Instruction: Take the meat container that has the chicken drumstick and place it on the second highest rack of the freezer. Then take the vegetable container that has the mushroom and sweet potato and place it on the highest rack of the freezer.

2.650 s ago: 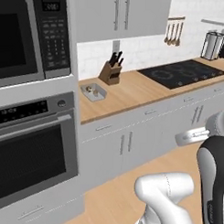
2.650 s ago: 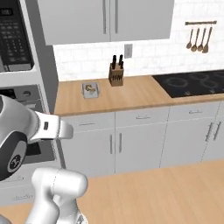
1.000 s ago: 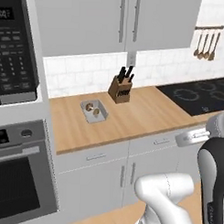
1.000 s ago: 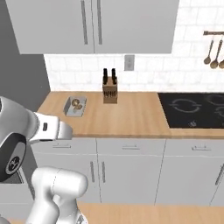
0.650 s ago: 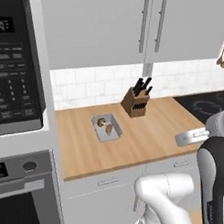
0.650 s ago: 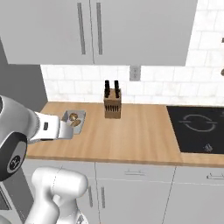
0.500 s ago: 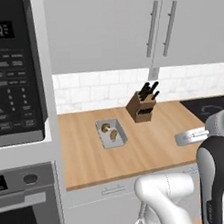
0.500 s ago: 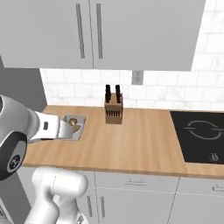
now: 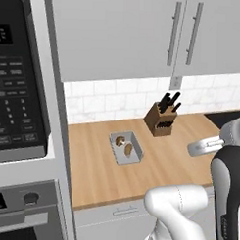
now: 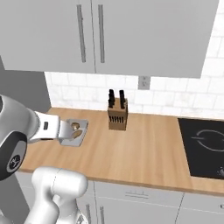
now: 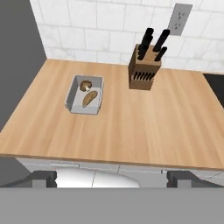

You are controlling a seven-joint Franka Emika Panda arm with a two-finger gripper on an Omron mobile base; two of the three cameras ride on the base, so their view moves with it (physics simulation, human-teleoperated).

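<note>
Fingers (image 11: 41, 178) of our gripper (image 11: 113, 178) stand spread as wide as they go, with nothing between them; the two dark tips sit far apart at the bottom of the hand view, back from the counter edge.

On the wooden counter (image 11: 148, 127) we see a small grey tray (image 11: 85, 94), also visible from the left base camera (image 9: 125, 147) and partly behind our forearm from the right one (image 10: 75, 132). Inside it lie the mushroom (image 11: 85, 85), dark-capped, at the end nearer the wall, and the sweet potato (image 11: 89, 99) just beside it toward the counter's front edge. The two look to be touching or nearly so; we cannot tell which.

A knife block (image 11: 145, 66) with black handles stands upright to the right of the tray, near the white tiled wall (image 11: 105, 26), apart from the tray. A wall socket (image 11: 180, 19) sits above it. Grey cupboards (image 10: 131, 30) hang over the counter, a microwave (image 9: 17, 89) shows at the left, and a black hob (image 10: 205, 146) lies at the right.
</note>
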